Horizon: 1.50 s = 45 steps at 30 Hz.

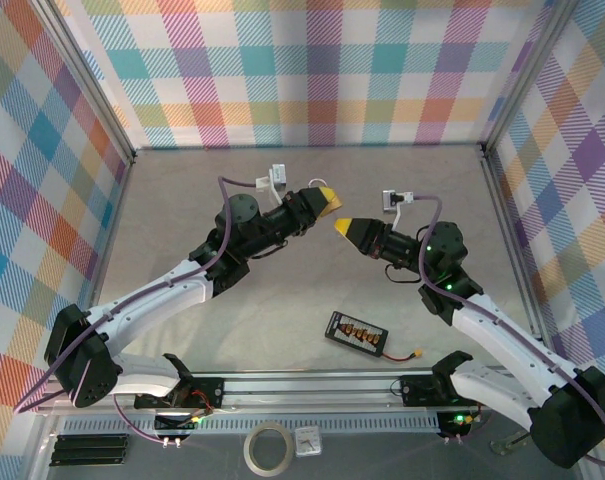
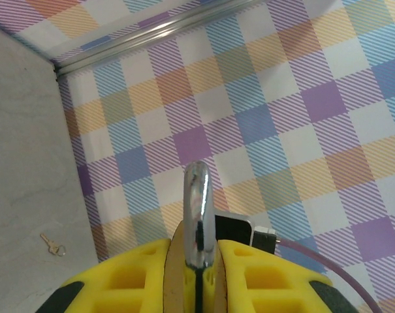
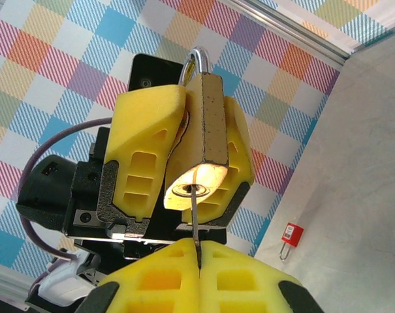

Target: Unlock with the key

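Plaid walls (image 1: 302, 70); left claw (image 1: 328, 197) grips padlock (image 3: 211, 120), right claw (image 3: 198, 253) pinches key (image 3: 195, 222).

Enclosure walls (image 1: 312, 70) at 9, 12 and 3 o'clock carry multicoloured plaid covering. Aluminium corner posts (image 1: 98, 85) join them at 10 and 2 o'clock. Tabletop (image 1: 182, 200) is grey, mottled and evenly lit. Aluminium rail (image 1: 312, 384) runs along the 6 o'clock edge.

Table (image 1: 282, 320): board (image 1: 356, 333), small key (image 2: 52, 244), red padlock (image 3: 288, 235)
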Motion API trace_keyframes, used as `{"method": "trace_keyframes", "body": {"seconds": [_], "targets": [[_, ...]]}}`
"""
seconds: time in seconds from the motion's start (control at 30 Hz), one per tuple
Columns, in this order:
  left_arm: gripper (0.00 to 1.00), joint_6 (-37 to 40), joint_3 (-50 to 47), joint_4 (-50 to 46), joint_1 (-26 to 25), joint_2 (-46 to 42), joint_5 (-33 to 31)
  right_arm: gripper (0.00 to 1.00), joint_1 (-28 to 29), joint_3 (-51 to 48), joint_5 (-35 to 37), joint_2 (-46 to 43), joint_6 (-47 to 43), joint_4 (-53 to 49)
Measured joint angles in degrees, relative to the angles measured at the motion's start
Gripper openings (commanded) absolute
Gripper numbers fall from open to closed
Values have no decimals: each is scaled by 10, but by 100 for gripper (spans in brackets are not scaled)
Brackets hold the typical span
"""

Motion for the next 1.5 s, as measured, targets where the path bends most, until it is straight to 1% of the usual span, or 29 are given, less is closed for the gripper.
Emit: {"method": "trace_keyframes", "body": {"seconds": [0.23,0.33,0.53,0.73,1.03,1.17,1.3,1.5], "targets": [[0,-4,-7,56,9,2,45,0,0,-5,-10,3,28,50],[0,-4,-7,65,19,3,79,0,-1,-5,-21,3,37,57],[0,5,-6,59,39,3,153,0,-4,-5,-46,-1,37,48],[0,9,-6,54,52,3,188,0,-4,-5,-59,4,47,52],[0,-29,-10,109,51,4,186,0,-3,-4,-56,12,55,100],[0,-32,-11,118,47,8,172,0,2,-1,-48,13,47,97],[0,-16,-11,94,43,1,148,0,12,19,-32,11,14,42],[0,41,-11,5,22,-44,87,0,35,44,-16,3,-38,-33]]}}
